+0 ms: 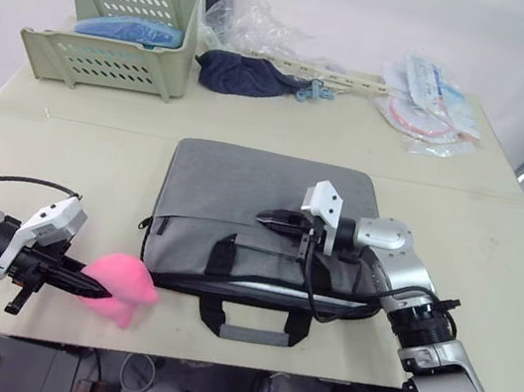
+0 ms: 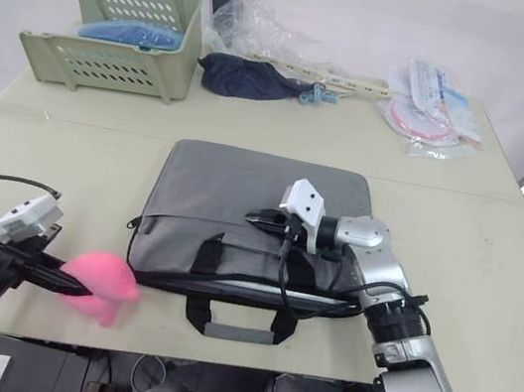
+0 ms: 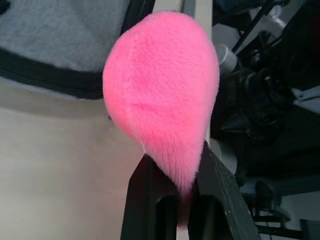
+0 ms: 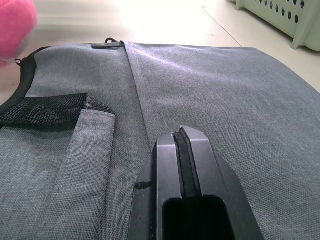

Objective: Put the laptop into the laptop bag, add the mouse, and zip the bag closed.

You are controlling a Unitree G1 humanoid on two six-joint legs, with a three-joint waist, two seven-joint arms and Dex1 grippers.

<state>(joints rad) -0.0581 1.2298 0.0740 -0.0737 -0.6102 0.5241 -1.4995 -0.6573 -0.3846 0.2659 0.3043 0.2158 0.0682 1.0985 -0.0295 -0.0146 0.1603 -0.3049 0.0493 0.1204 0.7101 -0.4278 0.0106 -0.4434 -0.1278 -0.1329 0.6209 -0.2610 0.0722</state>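
Bag (image 1: 263,221) is lying flat mid-table with its long axis running across the robot's front, its straps and open edge turned toward the robot. Along that near edge a pale strip is showing, which looks like the laptop (image 1: 267,287) sitting inside, though little of it is exposed, so I am judging rather than seeing that it is in. No white mouse is making itself plain anywhere on the table.

Over the bag's near half, the right gripper (image 1: 273,222) is hovering with its fingers pressed together and nothing between them, pointing toward the robot's left along the bag's length; whether the tips are touching the cloth I cannot tell. The left gripper (image 1: 77,281) is sitting just off the bag's left end near the table's front edge, its fingers (image 3: 145,200) clamped on the narrow end of a pink plush lump (image 1: 121,288); the plush is lying close beside the bag's left corner, seemingly just short of contact.

The next move is turning on this: the bag's mouth is running left to right along the near edge, so anything going in has to enter from the robot's side. The left arm is nearer the left end of that mouth, the right arm is already above the middle. At the far side, a green basket (image 1: 113,65) and a navy cloth (image 1: 247,75) are sitting well apart from all this.
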